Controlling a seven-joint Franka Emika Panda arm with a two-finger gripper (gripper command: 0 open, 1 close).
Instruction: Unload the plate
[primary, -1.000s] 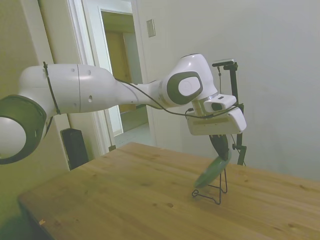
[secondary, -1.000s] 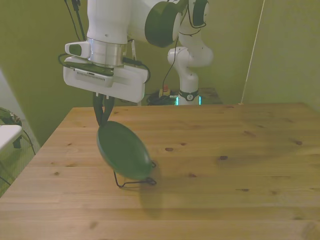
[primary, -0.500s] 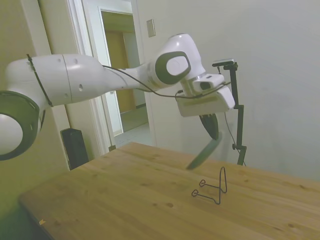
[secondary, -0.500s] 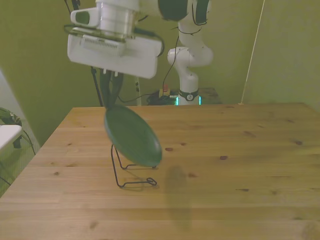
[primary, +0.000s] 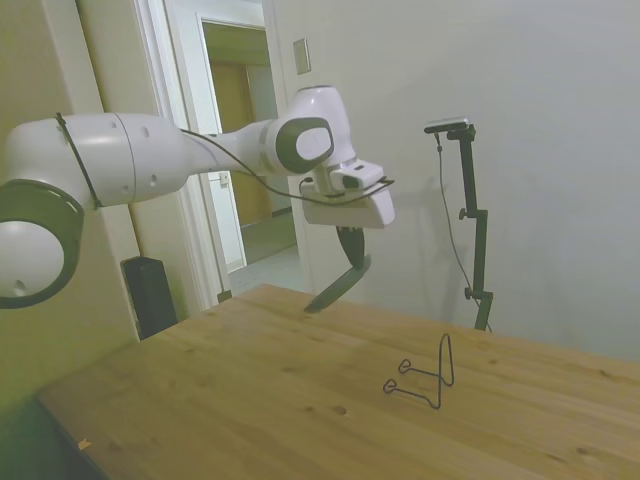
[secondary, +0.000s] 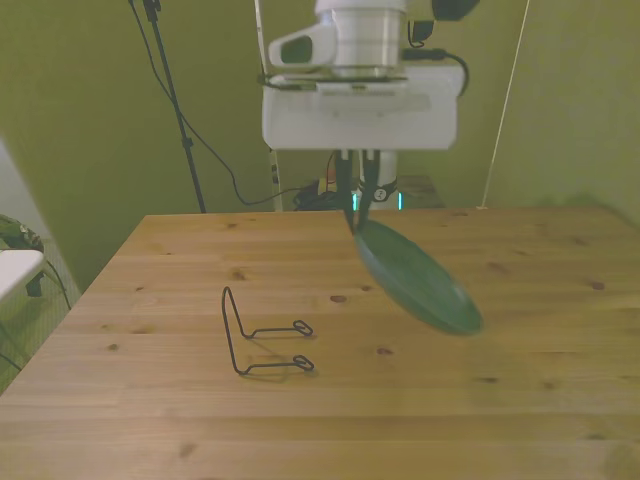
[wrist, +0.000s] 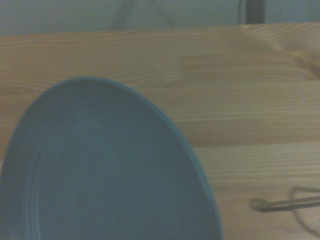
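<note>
Claw (secondary: 359, 196) pinches plate (secondary: 416, 278) rim (hanging tilted).

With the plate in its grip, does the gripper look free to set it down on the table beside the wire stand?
Probably yes. The gripper holds the plate tilted in the air, and the table beneath it is bare, with the wire stand well off to the front view's left.

The plate (secondary: 417, 277), round, shallow and dull grey-green, hangs tilted in mid-air at frame centre, upper rim pinched, clear of the bench (secondary: 540, 400).
</note>
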